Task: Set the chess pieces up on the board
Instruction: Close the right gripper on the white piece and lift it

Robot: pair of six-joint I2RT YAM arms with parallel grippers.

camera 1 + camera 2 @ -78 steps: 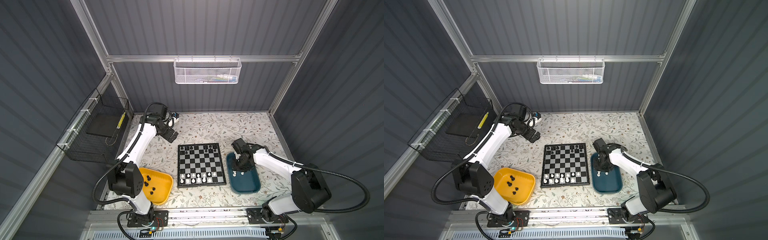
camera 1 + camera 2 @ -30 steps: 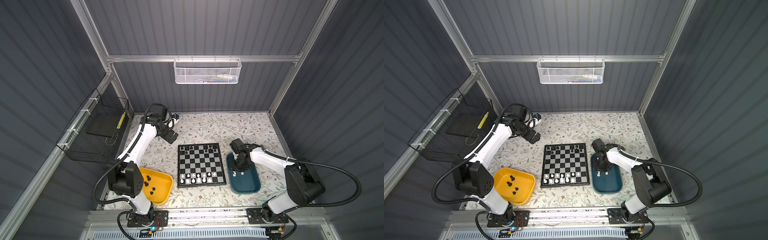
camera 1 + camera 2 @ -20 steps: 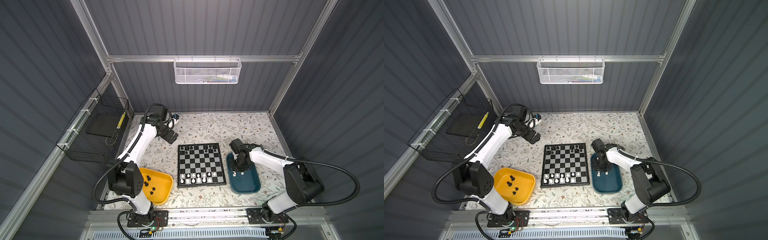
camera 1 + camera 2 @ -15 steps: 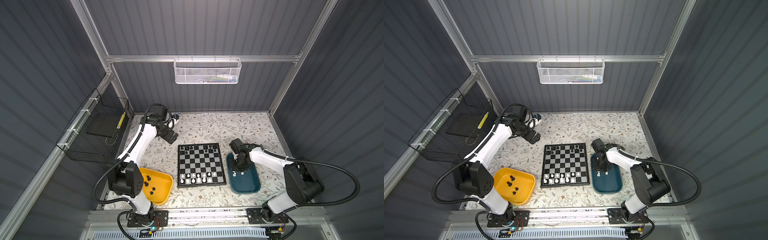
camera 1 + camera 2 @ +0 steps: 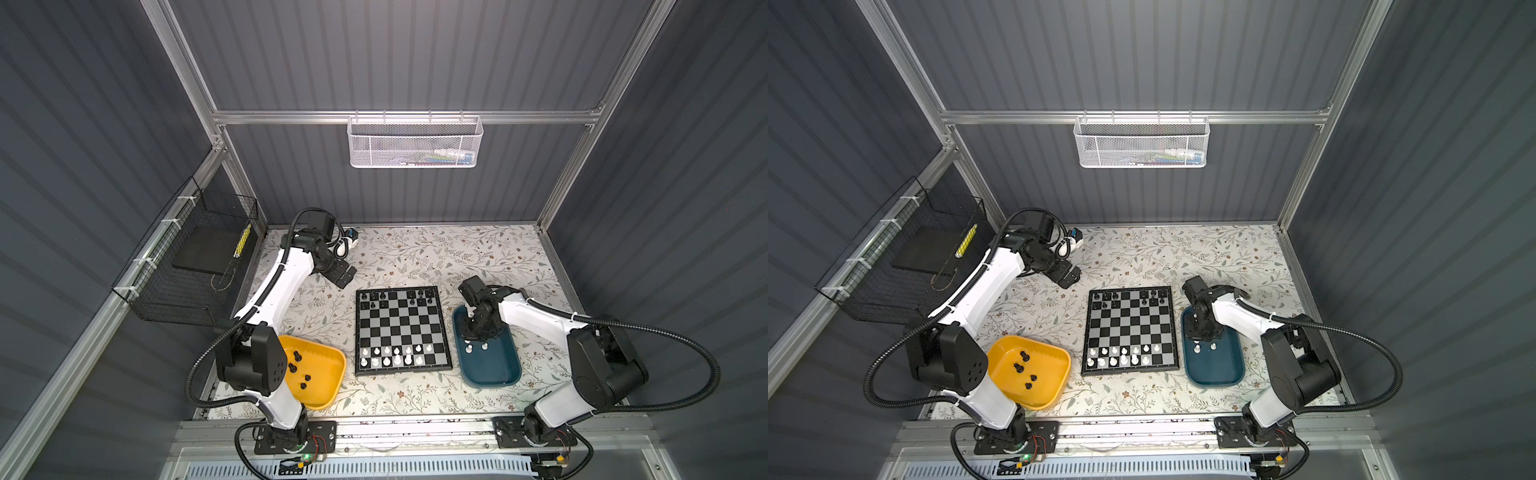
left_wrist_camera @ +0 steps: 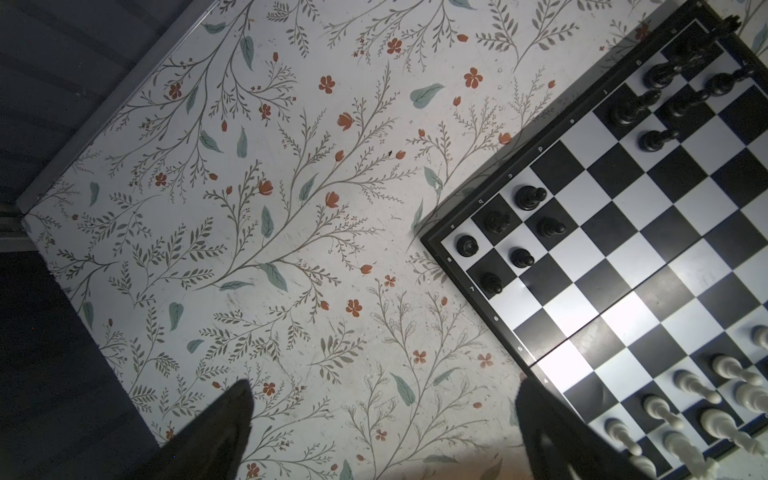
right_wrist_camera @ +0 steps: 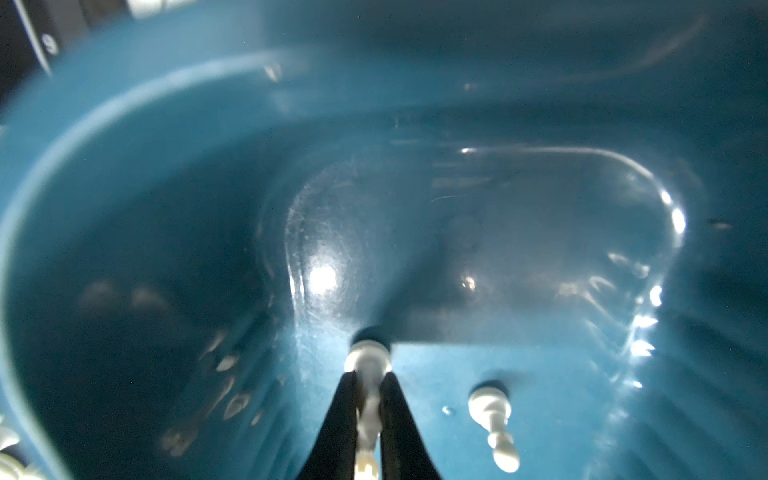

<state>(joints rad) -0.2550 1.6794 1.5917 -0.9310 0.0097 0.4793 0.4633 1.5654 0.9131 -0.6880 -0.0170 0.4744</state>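
The board (image 5: 401,328) lies mid-table, black chess pieces (image 5: 374,296) on its far rows and white ones (image 5: 397,359) on its near rows. My right gripper (image 7: 370,378) reaches down into the teal tray (image 5: 494,370) and is shut on the stem of a white piece (image 7: 368,357) whose base rests on the tray floor. A second white piece (image 7: 492,411) stands beside it. My left gripper (image 6: 384,390) hangs open and empty over the flowered table beyond the board's far left corner, in both top views (image 5: 343,276) (image 5: 1068,277).
A yellow tray (image 5: 328,386) with several black pieces (image 5: 297,355) sits at the near left beside the left arm's base. A black wire basket (image 5: 195,266) hangs on the left wall. On the back wall hangs a white mesh basket (image 5: 415,141).
The right gripper's jaws have closed onto the white piece in the teal tray. Both arms have barely shifted.
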